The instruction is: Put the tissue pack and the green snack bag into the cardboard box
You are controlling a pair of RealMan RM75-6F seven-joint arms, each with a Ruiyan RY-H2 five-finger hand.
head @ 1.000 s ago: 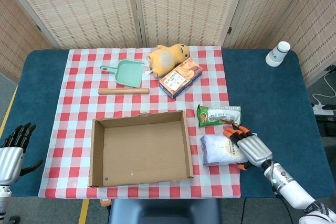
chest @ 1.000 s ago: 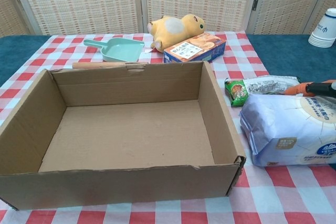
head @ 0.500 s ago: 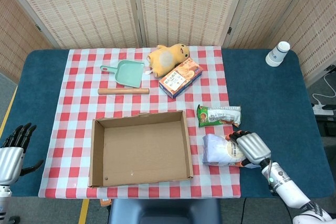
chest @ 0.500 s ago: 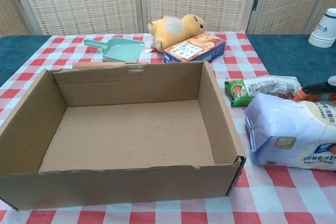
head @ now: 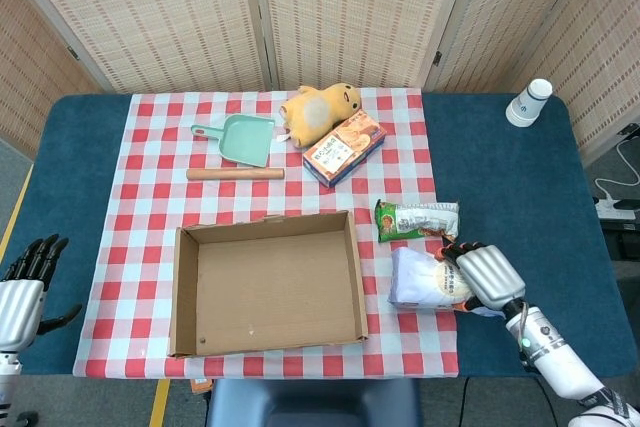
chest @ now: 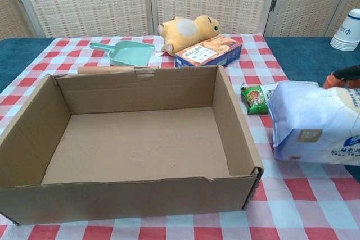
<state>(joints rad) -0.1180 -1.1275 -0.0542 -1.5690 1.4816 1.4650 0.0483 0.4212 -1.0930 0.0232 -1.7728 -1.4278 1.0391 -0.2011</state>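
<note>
The tissue pack (head: 424, 279) sits gripped in the right hand (head: 484, 276), fingers wrapped over its far end, just right of the cardboard box (head: 267, 282) (open and bare inside). The green snack bag (head: 416, 219) lies on the checked cloth (head: 150, 192) just beyond. The left hand (head: 24, 285) rests off the table's edge, fingers apart, holding nothing.

blue table (head: 500, 177), checked cloth (head: 150, 197) (red-white)
</note>
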